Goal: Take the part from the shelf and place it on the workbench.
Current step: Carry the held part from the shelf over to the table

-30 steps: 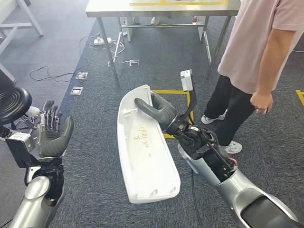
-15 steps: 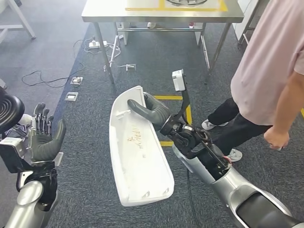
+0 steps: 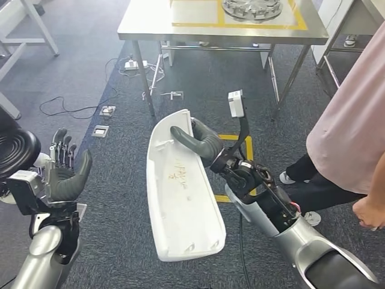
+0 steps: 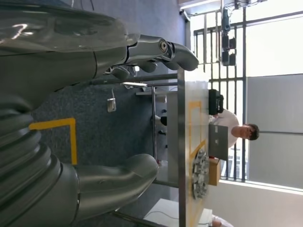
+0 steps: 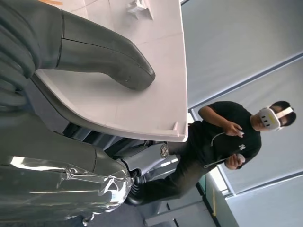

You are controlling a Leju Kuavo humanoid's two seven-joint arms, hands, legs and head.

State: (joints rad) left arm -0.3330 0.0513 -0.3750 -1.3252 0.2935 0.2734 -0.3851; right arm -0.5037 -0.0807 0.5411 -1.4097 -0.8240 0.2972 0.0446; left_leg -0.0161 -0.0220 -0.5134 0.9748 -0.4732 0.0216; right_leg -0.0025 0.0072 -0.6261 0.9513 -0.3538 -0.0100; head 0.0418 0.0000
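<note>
Grey carpet floor (image 3: 118,223) with yellow tape lines; the steel workbench (image 3: 150,27) stands ahead — a person (image 3: 349,144) just right. The right hand (image 3: 200,141) grips the white part (image 3: 181,198) aloft; the left hand (image 3: 64,171) spread, empty.

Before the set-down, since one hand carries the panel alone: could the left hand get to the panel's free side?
Probably yes: the left hand is open, and only bare carpet lies between it and the white panel that the right hand grips.

Silver arms end in grey ribbed hands, left hand (image 3: 64,174) and right hand (image 3: 202,143), with darker fingers (image 3: 64,144).
</note>
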